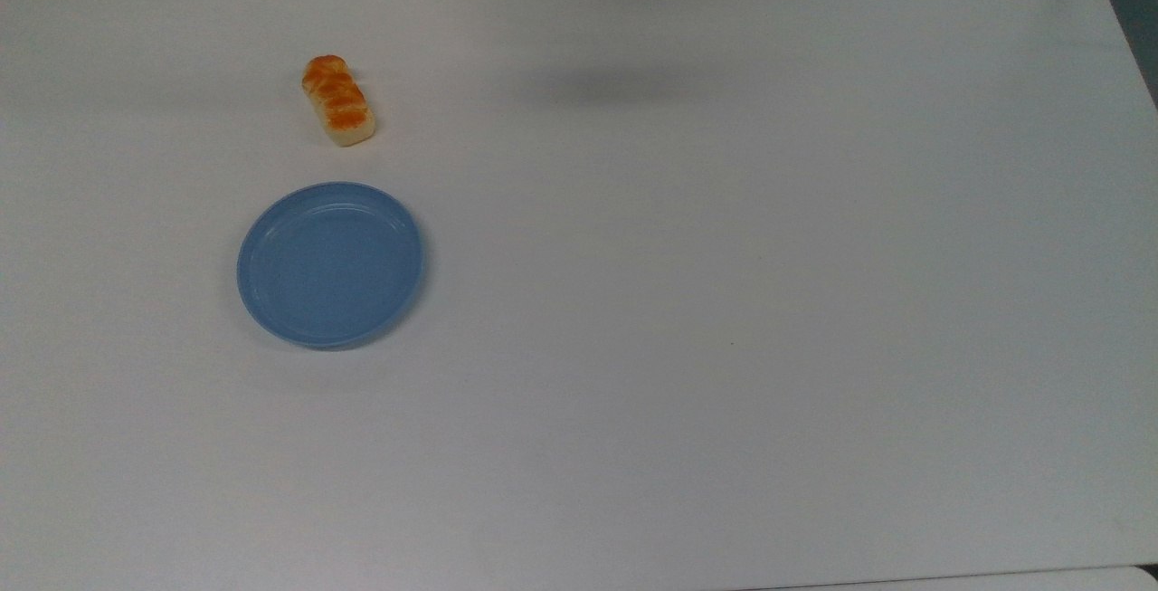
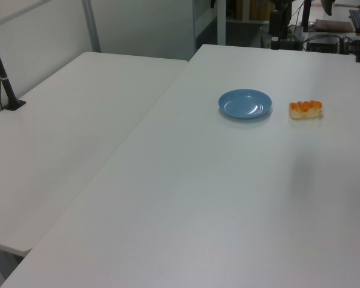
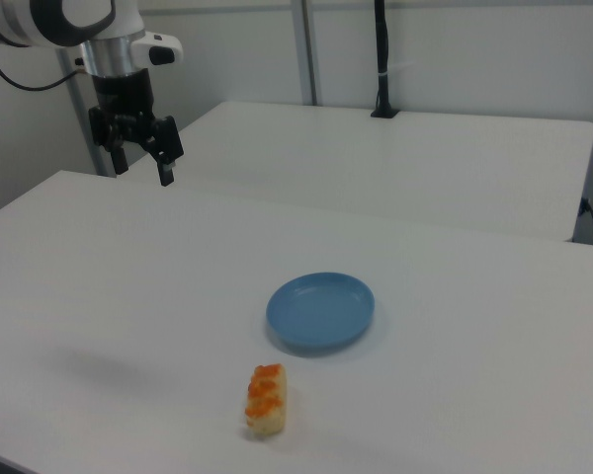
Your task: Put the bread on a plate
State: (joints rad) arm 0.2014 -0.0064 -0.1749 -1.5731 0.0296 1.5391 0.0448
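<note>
Resting glossy oblong bread, round smooth plate

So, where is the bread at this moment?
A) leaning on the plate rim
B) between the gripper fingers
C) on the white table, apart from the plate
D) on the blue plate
C: the bread lies on the table, clear of the empty plate.

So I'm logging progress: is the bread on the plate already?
No, the bread lies on the bare table, apart from the empty plate.
</note>
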